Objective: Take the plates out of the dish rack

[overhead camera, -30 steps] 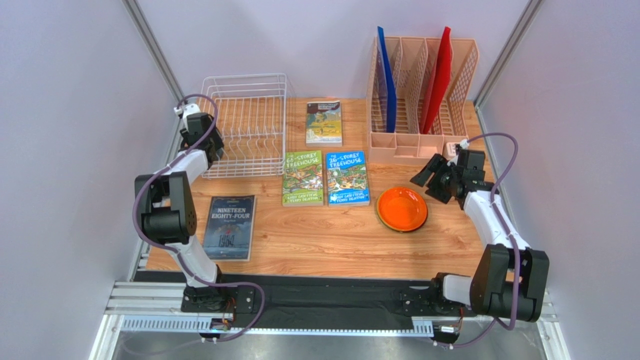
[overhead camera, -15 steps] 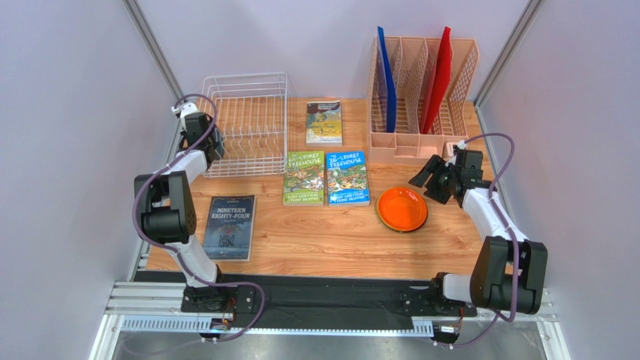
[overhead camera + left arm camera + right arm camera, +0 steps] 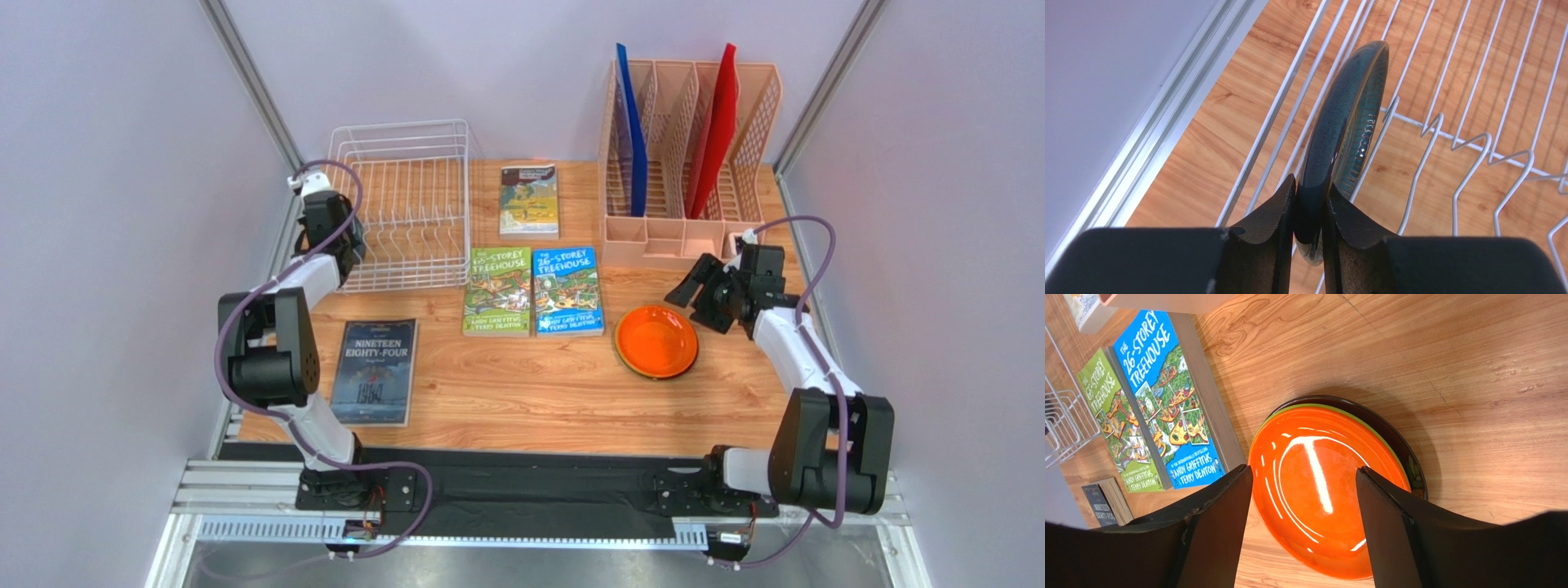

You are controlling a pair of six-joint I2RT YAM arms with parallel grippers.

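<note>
The white wire dish rack stands at the back left. My left gripper is at its near left corner, shut on the rim of the dark grey plate, which stands on edge between the rack's wires. The orange plate lies on the table at the right, on top of a lime green plate and the dark red patterned plate. My right gripper is open and empty just above the stack's far right side; in the right wrist view its fingers frame the orange plate.
Two Treehouse books lie side by side mid-table and another book lies behind them. A dark book lies near left. A peach file organizer with a blue and a red folder stands at the back right.
The left wrist has shifted only slightly at the rack's corner. The right gripper has drifted a little toward the plate stack, still open.
</note>
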